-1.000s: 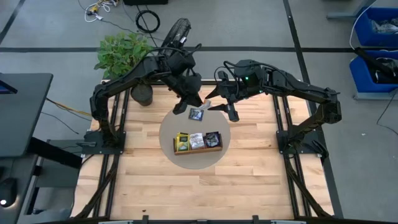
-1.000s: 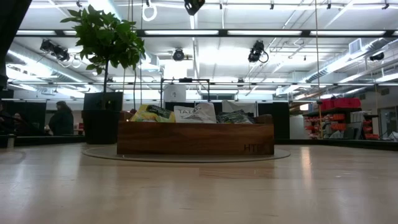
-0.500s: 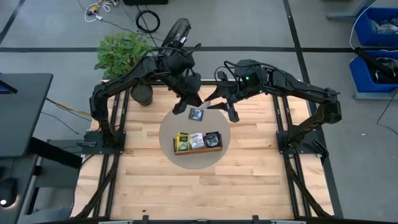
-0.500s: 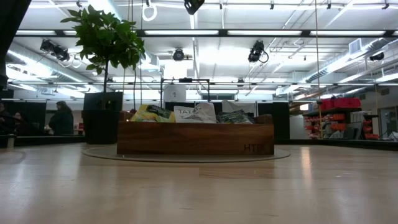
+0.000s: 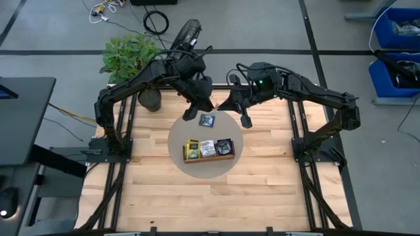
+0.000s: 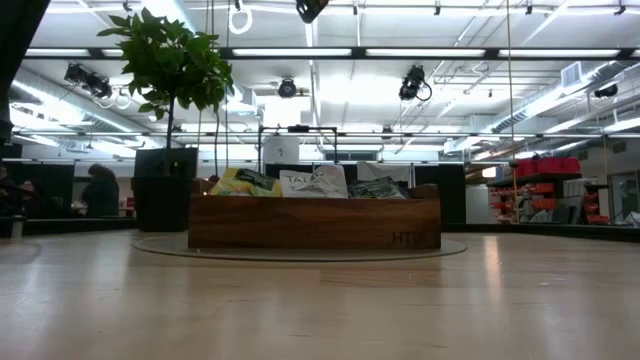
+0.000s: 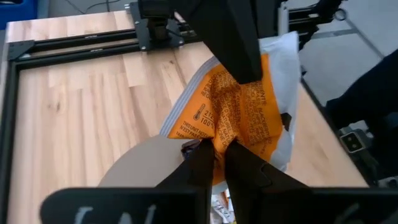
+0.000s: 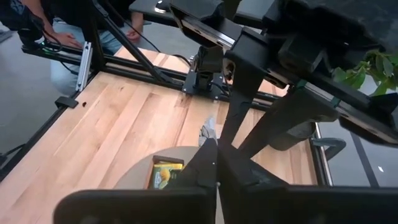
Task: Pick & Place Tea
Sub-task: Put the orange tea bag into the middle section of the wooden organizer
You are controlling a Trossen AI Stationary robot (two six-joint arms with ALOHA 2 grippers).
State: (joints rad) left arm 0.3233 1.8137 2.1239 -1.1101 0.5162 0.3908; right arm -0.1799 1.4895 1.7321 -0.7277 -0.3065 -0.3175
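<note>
Desk (image 5: 157,196): pale wood planks, carrying a round grey mat (image 5: 177,141).

Wooden tray (image 5: 209,150): sits on the mat, three compartments. From above, a yellow packet (image 5: 193,151) fills one end, a pale packet (image 5: 208,148) the middle, a dark packet (image 5: 224,146) the other end. How many packets are stacked in each cannot be counted. In the low view the tray's front wall hides all but the packets' tops.

Dark blue packet (image 5: 207,120): lies flat on the mat, apart from the tray, towards the two arms.

Orange packet (image 7: 239,115): held above the mat's far edge between both tools. In the left wrist view it is crumpled, with a white edge, and a dark finger from the other arm covers its upper part. From above it is almost wholly hidden by the arms.

Left tool (image 7: 219,163): fingers pressed together on the near edge of the orange packet.

Right tool (image 8: 214,163): fingers closed tight; in its own wrist view only a silvery bit of the packet shows at their tips, though the left wrist view shows it pinching the packet's far side.

Potted plant (image 5: 131,56): at the desk's far left corner, pot partly hidden by the left arm.

Person (image 8: 74,31): seated at the desk's near left side, cut off by the frame.
</note>
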